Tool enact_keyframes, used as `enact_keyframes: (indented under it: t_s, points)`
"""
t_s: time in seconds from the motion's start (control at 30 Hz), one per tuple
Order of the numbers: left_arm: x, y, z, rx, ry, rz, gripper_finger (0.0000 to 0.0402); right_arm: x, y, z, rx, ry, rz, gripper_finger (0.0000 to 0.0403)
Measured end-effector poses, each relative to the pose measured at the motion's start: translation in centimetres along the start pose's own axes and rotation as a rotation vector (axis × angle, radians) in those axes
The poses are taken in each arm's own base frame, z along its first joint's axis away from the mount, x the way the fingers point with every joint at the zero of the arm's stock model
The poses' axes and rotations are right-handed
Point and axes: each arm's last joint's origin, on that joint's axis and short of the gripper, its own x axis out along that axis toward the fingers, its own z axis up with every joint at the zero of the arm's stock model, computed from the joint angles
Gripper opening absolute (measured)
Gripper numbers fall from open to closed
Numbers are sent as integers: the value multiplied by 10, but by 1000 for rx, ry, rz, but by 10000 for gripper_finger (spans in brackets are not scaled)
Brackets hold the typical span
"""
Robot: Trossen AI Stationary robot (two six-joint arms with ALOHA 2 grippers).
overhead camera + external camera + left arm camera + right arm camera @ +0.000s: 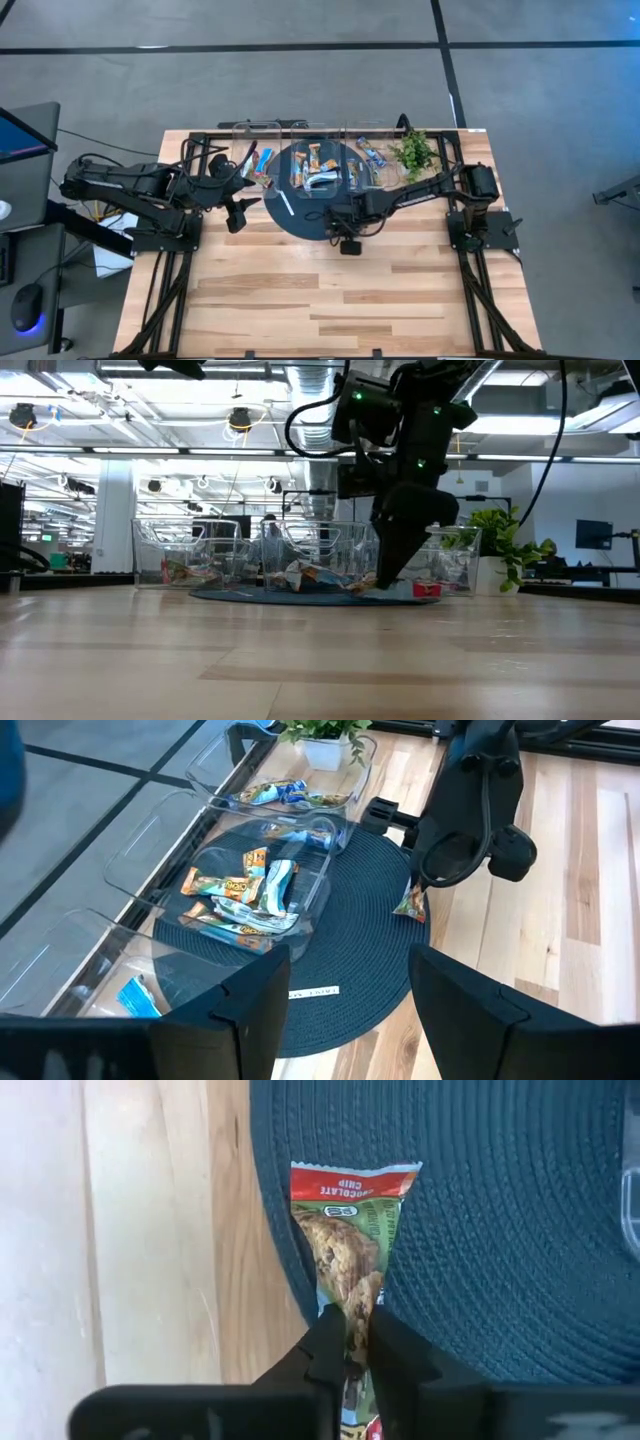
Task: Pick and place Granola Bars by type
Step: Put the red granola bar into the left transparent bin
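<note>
A granola bar (pixel 350 1250) in a green wrapper with a red end lies at the near right edge of the round dark blue mat (pixel 500 1230). My right gripper (pixel 350 1330) is shut on it and shows above the mat's near edge (pixel 335 222). The bar also shows under that gripper in the left wrist view (pixel 410 903). A clear bin (pixel 250 890) on the mat holds several more bars. My left gripper (pixel 350 990) is open and empty, held above the table left of the mat (pixel 240 205). My right gripper pinches the bar between its two fingertips at the wrapper's near part (pixel 350 1315), where the wrapper is squeezed narrow. The fingers come from above, pointing steeply down. The bar's red end (pixel 355 1180) reaches out over the mat; whether it rests there I cannot tell.
Clear bins stand in a row at the table's far edge: one with a blue bar at the left (pixel 255 160), one with blue bars at the right (pixel 370 155). A small green plant (pixel 413 152) stands far right. A thin white stick (pixel 315 991) lies on the mat.
</note>
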Motion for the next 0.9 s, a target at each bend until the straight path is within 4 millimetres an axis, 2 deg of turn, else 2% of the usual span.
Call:
enact_keyframes:
  t_s: [0.33,0.63,0.73,0.9]
  points:
    - [0,0,0,-7,-1,0,199,-25,-2,32,-44,-131,-5,1]
    - [0,0,0,-12,4,3,199,-58,-7,84,-106,-528,-46,0]
    - [0,1,0,-23,-3,25,199,-53,-9,97,-108,-581,-10,0]
    - [-1,2,-1,-37,2,26,199,-29,-7,125,-125,-615,54,0]
